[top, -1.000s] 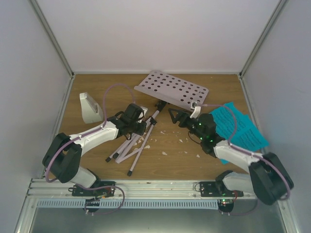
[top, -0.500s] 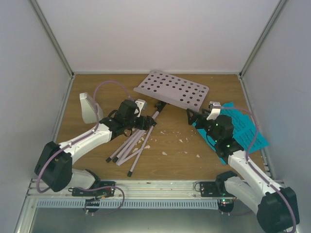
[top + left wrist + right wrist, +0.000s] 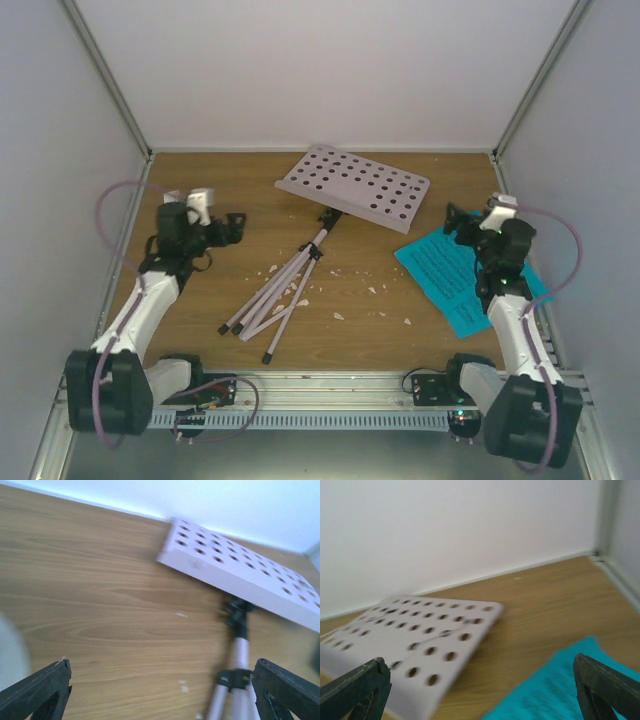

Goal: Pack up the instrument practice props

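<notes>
The pale-lilac music stand lies flat on the wooden table, its perforated plate [image 3: 352,187] at the back and its folded legs [image 3: 280,295] pointing toward me. Cyan sheet-music pages [image 3: 445,270] lie at the right. My left gripper [image 3: 231,228] hovers open at the left, apart from the legs [image 3: 235,680], with only bare wood between its fingers. My right gripper [image 3: 456,224] is open above the far corner of the cyan pages [image 3: 560,690], facing the plate [image 3: 420,645]. My left wrist covers the metronome in the top view; a blurred pale shape [image 3: 7,652] shows at the left wrist view's edge.
White crumbs [image 3: 340,290] are scattered on the wood around the stand's legs. White walls close in the table at the back and both sides, with metal posts in the corners. A metal rail [image 3: 320,385] runs along the near edge.
My left gripper opened, let go of the stand's legs and swung back to the left. My right arm drew back to the right, over the cyan pages. The stand stayed put.
</notes>
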`<state>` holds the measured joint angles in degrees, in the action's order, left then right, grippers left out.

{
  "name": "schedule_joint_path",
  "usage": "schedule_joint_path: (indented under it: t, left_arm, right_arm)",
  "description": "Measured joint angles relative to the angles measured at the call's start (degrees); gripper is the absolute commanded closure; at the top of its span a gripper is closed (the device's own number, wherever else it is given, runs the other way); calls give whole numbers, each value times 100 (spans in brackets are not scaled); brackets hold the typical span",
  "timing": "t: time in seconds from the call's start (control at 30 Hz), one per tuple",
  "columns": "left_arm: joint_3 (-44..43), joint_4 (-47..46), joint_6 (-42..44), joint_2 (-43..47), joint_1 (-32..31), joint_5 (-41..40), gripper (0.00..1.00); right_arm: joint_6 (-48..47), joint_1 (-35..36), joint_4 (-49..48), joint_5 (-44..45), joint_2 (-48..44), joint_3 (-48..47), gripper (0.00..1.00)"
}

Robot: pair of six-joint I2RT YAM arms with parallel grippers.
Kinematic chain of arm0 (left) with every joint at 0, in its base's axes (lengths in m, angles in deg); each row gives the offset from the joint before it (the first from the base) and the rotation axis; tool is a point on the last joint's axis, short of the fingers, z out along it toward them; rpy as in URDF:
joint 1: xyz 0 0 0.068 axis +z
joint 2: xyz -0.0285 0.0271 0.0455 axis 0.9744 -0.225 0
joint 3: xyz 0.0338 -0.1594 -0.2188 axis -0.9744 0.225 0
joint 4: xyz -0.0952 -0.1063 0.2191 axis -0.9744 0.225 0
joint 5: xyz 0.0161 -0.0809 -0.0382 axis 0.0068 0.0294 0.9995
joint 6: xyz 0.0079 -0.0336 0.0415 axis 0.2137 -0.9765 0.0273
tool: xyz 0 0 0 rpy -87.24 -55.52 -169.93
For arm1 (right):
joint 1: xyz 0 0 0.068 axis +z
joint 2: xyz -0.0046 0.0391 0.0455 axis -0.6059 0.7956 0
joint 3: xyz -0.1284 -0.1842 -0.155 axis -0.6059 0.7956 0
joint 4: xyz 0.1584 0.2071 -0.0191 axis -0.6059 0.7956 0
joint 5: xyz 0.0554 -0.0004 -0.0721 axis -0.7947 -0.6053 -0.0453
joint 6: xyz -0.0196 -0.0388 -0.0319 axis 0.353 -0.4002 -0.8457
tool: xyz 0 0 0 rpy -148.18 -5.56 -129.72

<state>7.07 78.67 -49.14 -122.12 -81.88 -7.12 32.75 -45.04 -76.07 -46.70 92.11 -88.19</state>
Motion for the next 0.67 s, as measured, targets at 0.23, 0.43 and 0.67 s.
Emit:
schedule_joint_path:
  t: [0.23,0.43,0.67]
  left_arm:
    - [1521,-942,-238,1451,1185,-424,1]
    - [2796,-2026,-192,2402,1185,-1515,1]
    - [3141,-2739,-20,1974,1185,-1943,1]
  right_arm:
    - [-59,-929,-1475,256,-369,1506,0]
    - [-350,-929,-2789,721,-737,2787,0]
    - [-546,-870,-3672,1097,-385,3117,0]
